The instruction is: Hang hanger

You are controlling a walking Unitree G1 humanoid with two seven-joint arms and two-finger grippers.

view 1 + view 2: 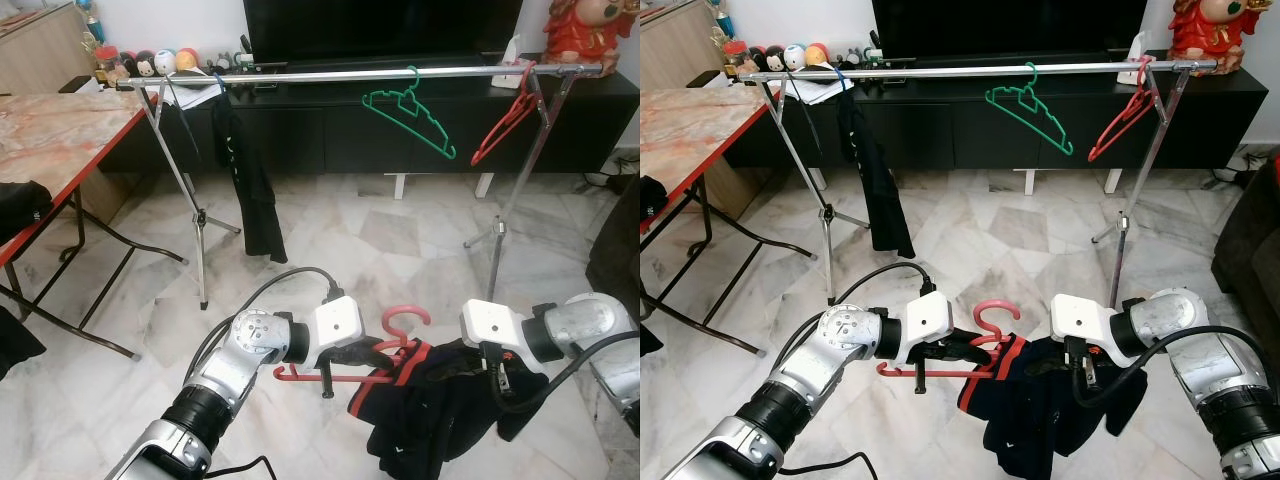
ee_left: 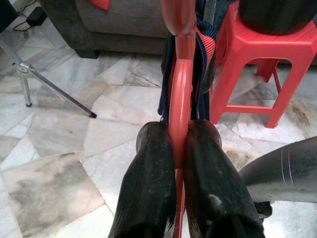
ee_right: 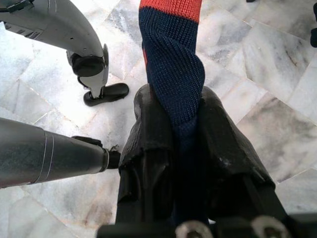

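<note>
Risk: the garment (image 1: 430,400) sits on only part of the red hanger (image 1: 385,350), bunched toward the right end. Lifting to the rail (image 1: 380,73) with the right gripper (image 1: 497,372) pulling on the cloth could drag it off or tilt the hanger. The hook (image 1: 408,318) might also miss the rail if it twists in the grip.

Left gripper (image 1: 362,354): fingers (image 2: 148,168) clamped shut on the hanger's bar, hook pointing up, just beyond the fingertips. Right gripper: closed on a twisted fold of the navy-and-red garment. Hanger low, well below and short of the rail.
</note>
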